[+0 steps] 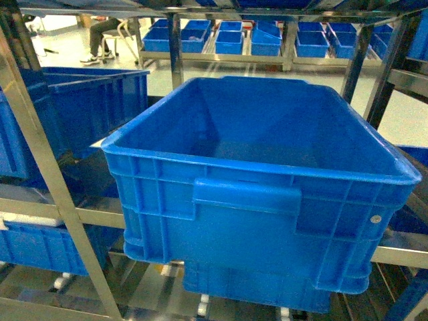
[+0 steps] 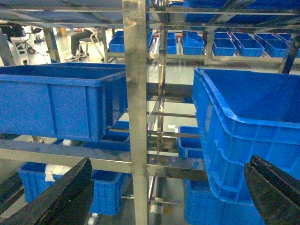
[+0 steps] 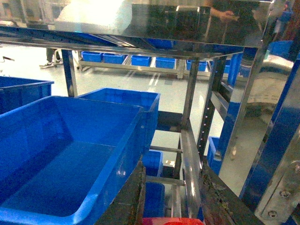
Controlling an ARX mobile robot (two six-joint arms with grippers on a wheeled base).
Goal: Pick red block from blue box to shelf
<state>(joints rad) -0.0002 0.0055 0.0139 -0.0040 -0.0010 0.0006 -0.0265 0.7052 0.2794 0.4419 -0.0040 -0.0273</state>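
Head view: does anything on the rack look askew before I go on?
No. The large dark blue ribbed plastic crate sits square on the shiny steel shelf. Its handle end juts out past the front crossbar but lies square to the rails.

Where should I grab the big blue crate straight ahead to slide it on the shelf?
Take the front crate by the handle ledge jutting from its near wall, coming straight in from the front with fingers above and below it; the walls look too wide to span. Use the open left gripper: the right gripper appears shut on the red block.
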